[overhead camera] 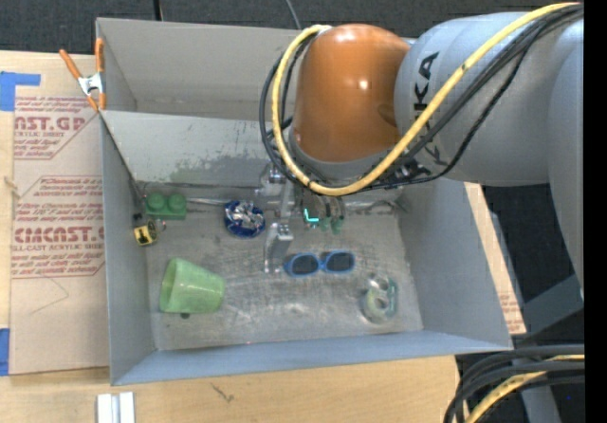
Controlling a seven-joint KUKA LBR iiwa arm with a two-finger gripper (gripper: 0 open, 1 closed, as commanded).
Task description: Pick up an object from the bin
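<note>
My gripper (277, 255) hangs below the orange wrist cover, low over the middle of the bin floor. Right beside it, on its right, lies a pair of blue sunglasses (320, 264) with dark lenses, flat on the floor. A small blue and white object (245, 218) rests just left of the gripper, a little farther back. Nothing is seen held by the gripper.
A light green cup (191, 287) lies on its side at the front left. A green block (165, 206) and a small yellow and black piece (144, 235) sit by the left wall. A clear, pale green ring-shaped thing (378, 300) lies at the front right.
</note>
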